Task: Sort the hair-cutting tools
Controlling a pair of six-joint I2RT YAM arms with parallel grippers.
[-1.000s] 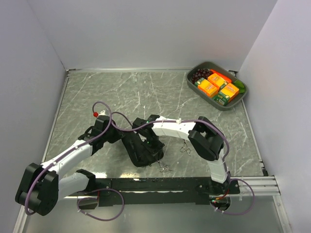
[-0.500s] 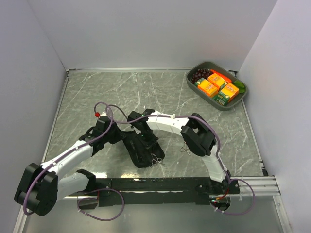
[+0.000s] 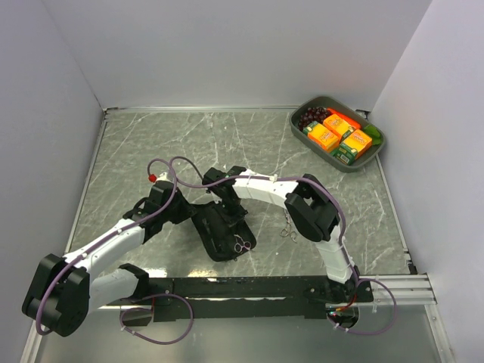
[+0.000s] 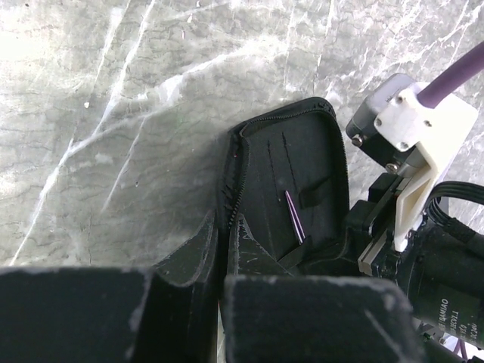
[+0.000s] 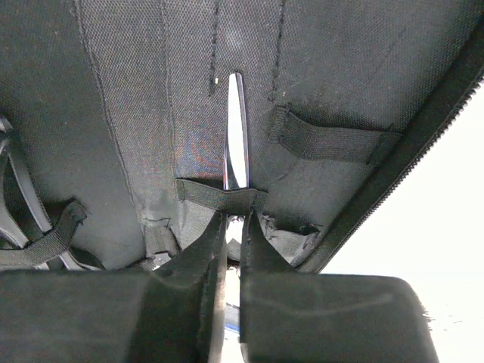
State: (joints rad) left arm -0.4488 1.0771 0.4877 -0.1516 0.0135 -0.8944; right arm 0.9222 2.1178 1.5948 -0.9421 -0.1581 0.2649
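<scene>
The black zip case (image 3: 214, 236) lies open on the marble table. My left gripper (image 3: 187, 214) is shut on its zipper rim, seen in the left wrist view (image 4: 224, 227). My right gripper (image 3: 229, 210) is over the open case, shut on a silver scissors; its blade (image 5: 236, 128) runs under an elastic strap (image 5: 223, 198) inside the case (image 5: 151, 76). The blade shows as a thin line in the left wrist view (image 4: 293, 215). Silver ring handles (image 3: 242, 246) lie on the case's near right end. A second scissors (image 3: 287, 229) lies on the table right of the case. The black hair clips are in the open case.
A grey tray (image 3: 296, 125) with orange and green cartons and dark grapes stands at the far right corner. White walls enclose the table on three sides. A black rail runs along the near edge by the arm bases.
My right gripper has moved farther away and slightly left over the case. The ring handles slid from the table beside the case onto its near right end. The left gripper keeps its hold on the rim.
</scene>
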